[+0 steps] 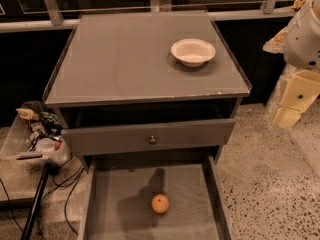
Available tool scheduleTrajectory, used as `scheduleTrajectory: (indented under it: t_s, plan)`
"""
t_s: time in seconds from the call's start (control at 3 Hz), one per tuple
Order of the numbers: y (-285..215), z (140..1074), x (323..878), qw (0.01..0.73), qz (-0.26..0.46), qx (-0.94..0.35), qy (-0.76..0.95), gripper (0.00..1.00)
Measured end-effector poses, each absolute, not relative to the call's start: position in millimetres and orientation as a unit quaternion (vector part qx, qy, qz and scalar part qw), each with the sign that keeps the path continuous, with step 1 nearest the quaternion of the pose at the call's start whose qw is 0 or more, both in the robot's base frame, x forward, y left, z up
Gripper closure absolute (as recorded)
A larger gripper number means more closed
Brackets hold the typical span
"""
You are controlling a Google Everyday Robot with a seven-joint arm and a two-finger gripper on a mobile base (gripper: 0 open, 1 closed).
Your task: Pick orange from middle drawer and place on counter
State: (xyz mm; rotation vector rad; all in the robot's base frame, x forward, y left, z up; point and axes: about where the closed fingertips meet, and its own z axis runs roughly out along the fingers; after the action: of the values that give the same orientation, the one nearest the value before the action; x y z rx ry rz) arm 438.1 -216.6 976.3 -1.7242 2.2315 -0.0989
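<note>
The orange lies on the flat floor of the pulled-out middle drawer, a little right of its centre and about halfway back. The counter is the gray cabinet top above it. My gripper hangs at the right edge of the view, beside the cabinet's right side. It is well above the height of the counter's front edge, well above and to the right of the orange, and holds nothing that I can see.
A white bowl stands on the counter at the back right. The upper drawer front with a small knob is slightly pulled out above the middle drawer. A clear bin of clutter and cables sit on the left. Speckled floor lies to the right.
</note>
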Motion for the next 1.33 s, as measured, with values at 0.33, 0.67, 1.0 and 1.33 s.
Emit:
scheduleTrajectory:
  t_s: [0.33,0.67,1.0,1.33]
  plan:
    - [-217,976,438,0.16,-0.035,-0.603,0.781,0.0]
    - [-216,961,431,0.163,-0.018,-0.606,0.779,0.0]
    - [-216,918,422,0.173,0.019,-0.604,0.777,0.0]
    - [-222,871,413,0.196,0.046,-0.591,0.781,0.0]
